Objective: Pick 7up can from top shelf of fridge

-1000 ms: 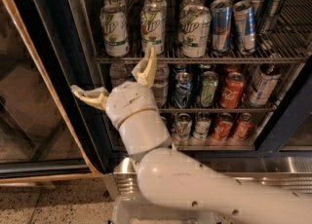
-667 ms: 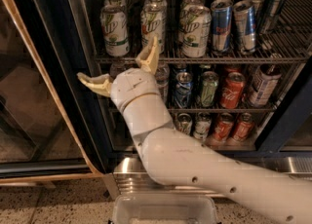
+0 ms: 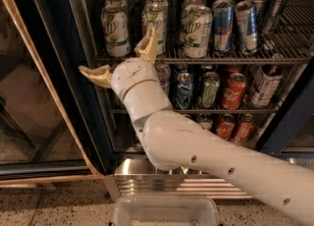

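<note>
The gripper (image 3: 117,48) sat wide open, holding nothing, at the top shelf (image 3: 221,59) rail, below the fridge's (image 3: 54,48) front-left 7up can (image 3: 116,28).

Top shelf (image 3: 235,59): 7up cans (image 3: 196,31) L, Red Bull cans (image 3: 223,26) R; gripper (image 3: 116,48) splayed at its front.

You're facing a shop or canteen drinks corner. It has a commercial display fridge (image 3: 73,43) with a glass door (image 3: 29,102), wire racks packed with rows of soda cans (image 3: 233,91), and a speckled floor (image 3: 49,206). Your gripper (image 3: 121,62) is at the top shelf (image 3: 235,59) rail, jaws spread.
</note>
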Robot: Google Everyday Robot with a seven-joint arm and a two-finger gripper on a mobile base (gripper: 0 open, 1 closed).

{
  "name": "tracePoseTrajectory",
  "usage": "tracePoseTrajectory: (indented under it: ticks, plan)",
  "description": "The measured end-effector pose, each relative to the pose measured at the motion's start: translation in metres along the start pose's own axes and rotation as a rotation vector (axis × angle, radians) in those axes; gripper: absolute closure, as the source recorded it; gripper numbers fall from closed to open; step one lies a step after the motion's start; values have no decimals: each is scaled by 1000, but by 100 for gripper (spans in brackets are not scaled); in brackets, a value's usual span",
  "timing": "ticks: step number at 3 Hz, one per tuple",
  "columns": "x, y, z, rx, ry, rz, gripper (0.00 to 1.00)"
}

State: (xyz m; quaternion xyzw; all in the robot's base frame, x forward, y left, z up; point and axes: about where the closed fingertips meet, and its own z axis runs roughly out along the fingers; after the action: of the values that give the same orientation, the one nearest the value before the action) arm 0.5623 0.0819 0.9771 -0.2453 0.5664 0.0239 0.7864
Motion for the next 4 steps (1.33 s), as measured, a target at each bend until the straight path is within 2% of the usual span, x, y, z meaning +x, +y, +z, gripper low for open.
tracePoseTrajectory:
  ticks: [1,2,3,4]
  plan:
    - [1,5,8,-11,-8,1,10]
    - [4,6,35,-6,-26,2,2]
    - [4,5,52,-3,-39,4,7]
    - [3,5,55,-3,-41,5,11]
